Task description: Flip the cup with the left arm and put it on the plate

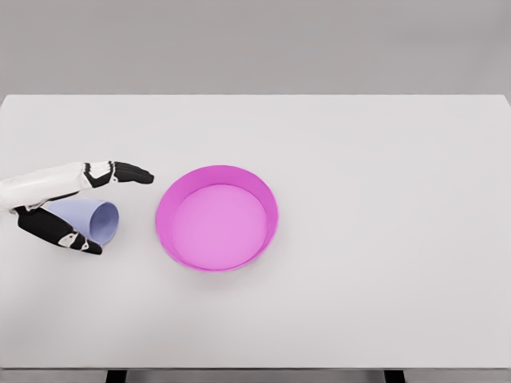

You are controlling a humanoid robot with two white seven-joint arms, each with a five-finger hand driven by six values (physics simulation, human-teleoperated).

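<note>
Left hand (68, 203) round tipped cup (89, 219), beside empty plate (216, 217).

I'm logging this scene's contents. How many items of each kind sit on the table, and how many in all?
Cup, pale lilac, lying on its side between the left hand's fingers: 1
Plate, pink, raised rim: 1
Total: 2, both on the white table.

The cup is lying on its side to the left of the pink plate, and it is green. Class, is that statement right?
Not quite: the colour is wrong. In the head view the cup is pale lavender-blue, not green. The rest stands: it lies on its side to the left of the pink plate, with the left robot hand around it.
</note>
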